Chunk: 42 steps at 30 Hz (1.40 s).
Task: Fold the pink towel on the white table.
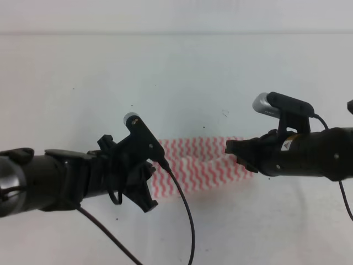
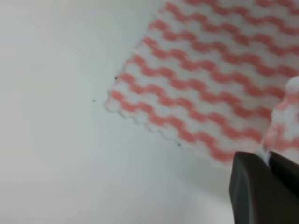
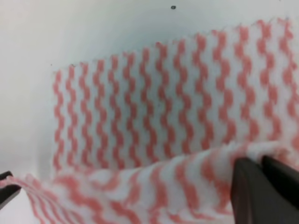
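Both grippers pinch the thin pink-and-white zigzag-striped towel (image 1: 204,165) on the plain white table (image 1: 176,72).
Only the wrist views show it: left gripper (image 2: 268,161) clamped at 4 o'clock, right gripper (image 3: 261,161) clamped on a lifted fold.

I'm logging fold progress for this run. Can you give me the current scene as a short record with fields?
surface: white table
cloth: pink towel, wavy pink and white stripes
cloth state: partly on the table, near edge lifted
left tool: shut on the towel's raised edge
right tool: shut on the towel's raised edge
fold: started, lifted edge not yet laid over
far corner in left wrist view: flat on the table
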Motion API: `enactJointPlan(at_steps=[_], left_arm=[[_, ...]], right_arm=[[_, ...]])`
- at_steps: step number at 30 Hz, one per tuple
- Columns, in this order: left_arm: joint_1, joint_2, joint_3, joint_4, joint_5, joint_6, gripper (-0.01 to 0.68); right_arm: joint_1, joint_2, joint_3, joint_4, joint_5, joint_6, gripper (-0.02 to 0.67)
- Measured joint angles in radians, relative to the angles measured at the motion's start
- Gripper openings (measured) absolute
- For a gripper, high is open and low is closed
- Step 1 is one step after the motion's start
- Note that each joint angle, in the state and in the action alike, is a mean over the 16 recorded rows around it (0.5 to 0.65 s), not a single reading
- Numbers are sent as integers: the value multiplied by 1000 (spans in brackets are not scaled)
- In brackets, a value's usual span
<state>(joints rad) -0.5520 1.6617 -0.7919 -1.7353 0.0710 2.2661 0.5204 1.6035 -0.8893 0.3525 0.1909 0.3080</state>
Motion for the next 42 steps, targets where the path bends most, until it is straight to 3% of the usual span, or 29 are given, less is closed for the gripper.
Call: enactJointPlan(at_steps=[42], left_arm=[[24, 99, -79, -3, -18, 34, -5]], right_arm=[[-21, 119, -109, -27, 15, 0, -17]])
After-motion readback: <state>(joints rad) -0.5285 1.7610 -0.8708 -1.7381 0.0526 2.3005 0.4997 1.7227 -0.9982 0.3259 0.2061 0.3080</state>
